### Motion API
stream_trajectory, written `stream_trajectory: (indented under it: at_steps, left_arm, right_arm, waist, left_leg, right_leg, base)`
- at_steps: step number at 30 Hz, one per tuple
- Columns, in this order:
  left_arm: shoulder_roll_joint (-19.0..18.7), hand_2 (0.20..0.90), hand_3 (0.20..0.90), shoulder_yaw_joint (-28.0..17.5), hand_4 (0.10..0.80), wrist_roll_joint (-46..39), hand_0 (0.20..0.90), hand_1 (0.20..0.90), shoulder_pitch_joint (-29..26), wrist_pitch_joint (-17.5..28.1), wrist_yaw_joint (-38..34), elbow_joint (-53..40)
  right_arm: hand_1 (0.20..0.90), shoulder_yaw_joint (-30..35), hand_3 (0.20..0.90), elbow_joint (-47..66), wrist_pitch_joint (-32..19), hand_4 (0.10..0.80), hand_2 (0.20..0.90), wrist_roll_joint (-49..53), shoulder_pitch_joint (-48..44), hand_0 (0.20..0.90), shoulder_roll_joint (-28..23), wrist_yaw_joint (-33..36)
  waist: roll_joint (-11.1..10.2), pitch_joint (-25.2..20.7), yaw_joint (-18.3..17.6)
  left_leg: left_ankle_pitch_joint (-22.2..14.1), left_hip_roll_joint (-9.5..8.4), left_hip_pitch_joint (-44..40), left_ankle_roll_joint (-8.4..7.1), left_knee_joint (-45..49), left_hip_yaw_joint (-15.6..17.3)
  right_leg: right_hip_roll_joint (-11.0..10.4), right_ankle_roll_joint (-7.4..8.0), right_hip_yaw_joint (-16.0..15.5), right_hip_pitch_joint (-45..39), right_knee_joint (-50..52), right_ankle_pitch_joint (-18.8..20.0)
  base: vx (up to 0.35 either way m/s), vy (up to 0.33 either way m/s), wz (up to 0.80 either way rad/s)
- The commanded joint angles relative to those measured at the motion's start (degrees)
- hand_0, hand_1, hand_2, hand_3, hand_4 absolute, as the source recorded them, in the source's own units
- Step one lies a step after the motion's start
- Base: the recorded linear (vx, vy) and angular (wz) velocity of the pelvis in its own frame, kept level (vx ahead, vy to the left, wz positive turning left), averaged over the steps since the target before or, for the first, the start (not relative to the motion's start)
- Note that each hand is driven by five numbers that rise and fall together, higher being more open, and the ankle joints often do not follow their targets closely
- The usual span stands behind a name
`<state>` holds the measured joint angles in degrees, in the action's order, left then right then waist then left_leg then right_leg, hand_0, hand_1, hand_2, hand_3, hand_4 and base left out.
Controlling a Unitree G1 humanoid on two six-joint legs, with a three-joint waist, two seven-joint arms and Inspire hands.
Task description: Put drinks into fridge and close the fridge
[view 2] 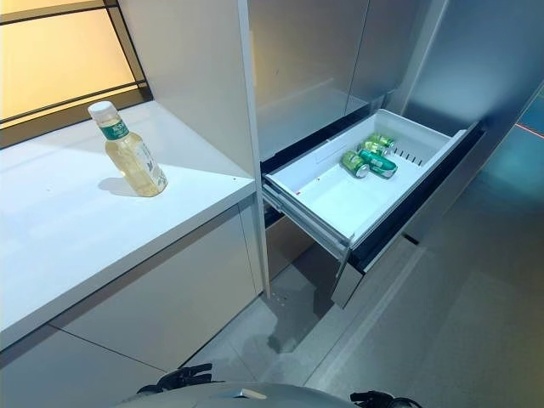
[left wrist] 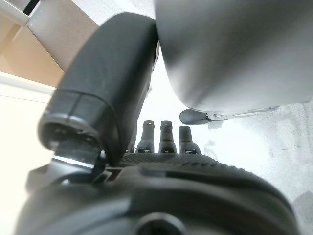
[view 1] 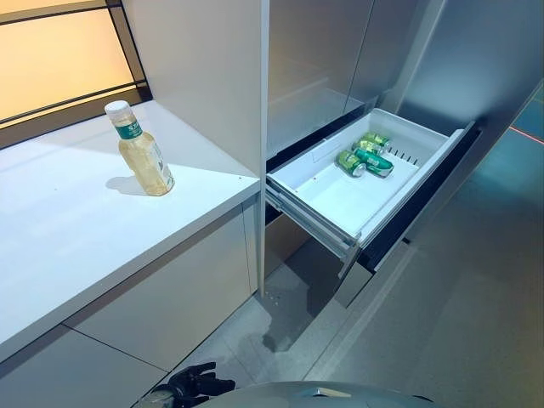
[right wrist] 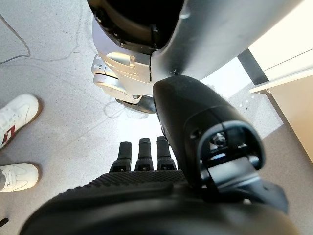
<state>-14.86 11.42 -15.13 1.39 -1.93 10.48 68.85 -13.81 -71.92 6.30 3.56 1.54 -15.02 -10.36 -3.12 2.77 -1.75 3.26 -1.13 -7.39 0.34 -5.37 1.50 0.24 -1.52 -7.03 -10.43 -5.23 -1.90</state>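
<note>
A bottle (view 1: 141,150) of pale yellow drink with a white cap and green label stands upright on the white counter (view 1: 68,238), at the left. The fridge drawer (view 1: 344,202) is pulled out at the right, a white tray holding three green cans (view 1: 365,157) lying at its far end. Both hands hang low beside the body, far below the counter. My left hand (view 1: 200,380) shows at the bottom edge, its fingers (left wrist: 166,138) straight and holding nothing. My right hand (view 2: 378,398) is just visible at the bottom, fingers (right wrist: 142,155) also straight and empty.
A tall grey cabinet panel (view 1: 204,76) separates the counter from the fridge. Grey floor (view 1: 442,323) spreads in front of the drawer. A person's white shoes (right wrist: 14,115) stand on the floor near my right side.
</note>
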Motion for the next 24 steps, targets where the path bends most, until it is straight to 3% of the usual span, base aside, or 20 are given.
stream_trajectory:
  at_steps: [1,18,22,24]
  left_arm:
    - [2.85,0.900,0.900,1.40,0.800,-0.43,0.900,0.900,-3.29,0.54,0.78,2.87]
    - [2.91,0.900,0.900,1.38,0.800,-0.59,0.900,0.900,-3.26,2.94,2.23,2.53]
    - [2.83,0.900,0.900,2.79,0.800,1.75,0.900,0.900,-3.23,5.87,2.74,1.54]
    - [2.50,0.900,0.900,4.56,0.800,6.66,0.900,0.900,-3.60,9.56,2.74,0.62]
  right_arm:
    - [0.900,-1.04,0.900,-1.13,-0.25,0.800,0.900,2.58,-2.96,0.900,2.03,-3.58]
    - [0.900,-0.75,0.900,-1.22,-0.23,0.800,0.900,2.39,-2.95,0.900,1.91,-3.67]
    - [0.900,-0.78,0.900,-1.17,-0.26,0.800,0.900,2.45,-2.84,0.900,1.70,-3.79]
    - [0.900,-1.09,0.900,-0.92,-0.04,0.800,0.900,2.51,-2.87,0.900,1.62,-3.66]
  waist:
    - [1.88,1.01,0.52]
    - [1.84,1.20,0.46]
    - [1.95,1.26,0.46]
    - [2.00,1.36,0.36]
  left_leg:
    - [-7.31,0.52,-1.32,-0.26,0.63,2.58]
    - [-7.33,0.46,-1.48,-0.20,0.66,2.62]
    - [-7.41,0.48,-1.52,-0.21,0.70,2.55]
    - [-7.38,0.54,-1.55,-0.23,0.68,2.56]
  right_leg:
    - [-1.81,6.02,-0.70,2.96,1.80,0.30]
    - [-1.86,5.94,-0.84,2.85,1.81,0.34]
    - [-1.84,5.95,-0.82,2.82,1.92,0.23]
    - [-1.83,5.98,-0.74,2.84,2.04,0.19]
  base:
    - [0.000,0.000,0.00]
    - [0.000,0.000,0.00]
    - [0.000,0.000,0.00]
    - [0.000,0.000,0.00]
